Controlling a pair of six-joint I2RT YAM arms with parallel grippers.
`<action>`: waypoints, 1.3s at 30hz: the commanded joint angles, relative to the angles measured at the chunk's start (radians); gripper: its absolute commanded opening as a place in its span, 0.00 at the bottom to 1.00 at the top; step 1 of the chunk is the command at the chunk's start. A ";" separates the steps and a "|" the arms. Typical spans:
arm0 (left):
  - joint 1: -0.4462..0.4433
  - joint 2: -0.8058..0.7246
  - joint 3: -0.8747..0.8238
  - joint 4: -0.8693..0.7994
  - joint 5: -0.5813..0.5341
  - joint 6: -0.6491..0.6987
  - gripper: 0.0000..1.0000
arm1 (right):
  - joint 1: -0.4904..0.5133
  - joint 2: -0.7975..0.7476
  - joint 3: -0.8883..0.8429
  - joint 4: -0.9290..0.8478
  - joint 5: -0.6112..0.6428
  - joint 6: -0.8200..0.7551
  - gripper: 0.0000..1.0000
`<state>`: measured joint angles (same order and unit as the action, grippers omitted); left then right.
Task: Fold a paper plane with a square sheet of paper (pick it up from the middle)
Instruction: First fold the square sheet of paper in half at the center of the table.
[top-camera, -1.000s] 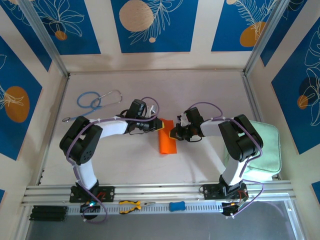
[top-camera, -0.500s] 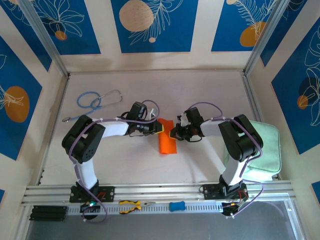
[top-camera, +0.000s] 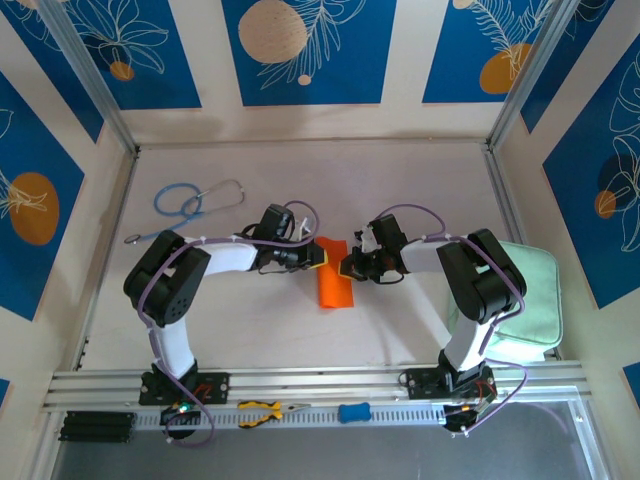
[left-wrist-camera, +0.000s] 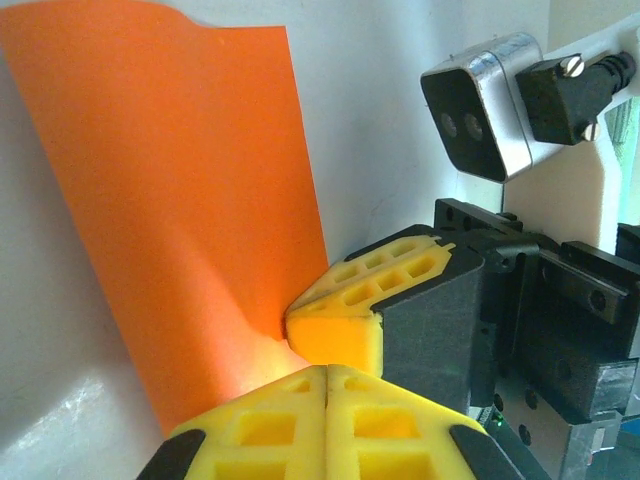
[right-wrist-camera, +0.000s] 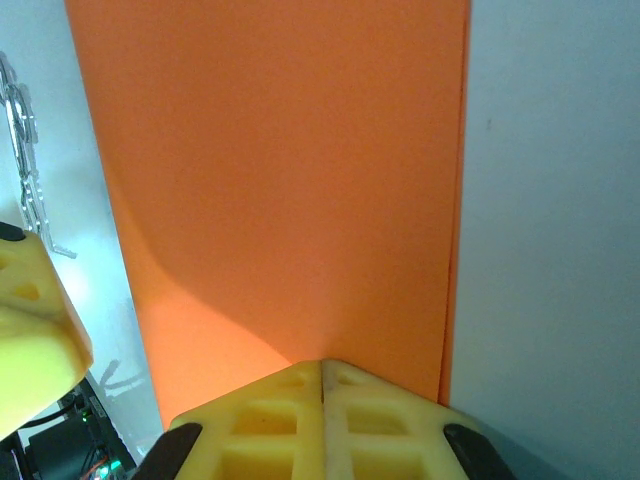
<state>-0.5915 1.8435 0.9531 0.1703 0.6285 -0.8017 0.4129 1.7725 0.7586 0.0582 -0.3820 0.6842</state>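
Two pincers are mine, and both are pressed fully shut, pad against pad. My left pincer (top-camera: 318, 257) and my right pincer (top-camera: 346, 266) come toward each other from opposite sides and stand just beside one another. Both are at the far part of the orange sheet (top-camera: 335, 285).

The sheet lies on the table (top-camera: 400, 190) as a narrow strip, running from my tips back toward my bases. In my left wrist view it spreads ahead and to the left of the closed left pads, and its end reaches right up to their tips. The right pincer's yellow fingers (left-wrist-camera: 345, 335) touch the strip's edge just ahead of them. In my right wrist view the strip goes straight ahead from the closed right pads. On the right of these pads its long edge shows two layers, one on the other.

I cannot tell if any paper is nipped between the pads.

A pale green pad (top-camera: 525, 300) lies well to the right of my right pincer. A stethoscope (top-camera: 195, 200) lies well apart, to the far left of my left pincer.
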 joint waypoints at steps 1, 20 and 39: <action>-0.007 0.015 -0.018 -0.026 0.014 0.039 0.00 | -0.001 0.058 -0.030 -0.112 0.126 -0.023 0.00; -0.002 -0.018 -0.014 0.040 0.063 0.022 0.00 | 0.000 0.055 -0.044 -0.106 0.124 -0.017 0.00; -0.005 0.088 -0.066 0.012 0.068 0.083 0.00 | 0.000 0.056 -0.044 -0.109 0.130 -0.015 0.00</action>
<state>-0.5911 1.9144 0.9073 0.2344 0.7059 -0.7761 0.4129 1.7729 0.7582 0.0589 -0.3820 0.6846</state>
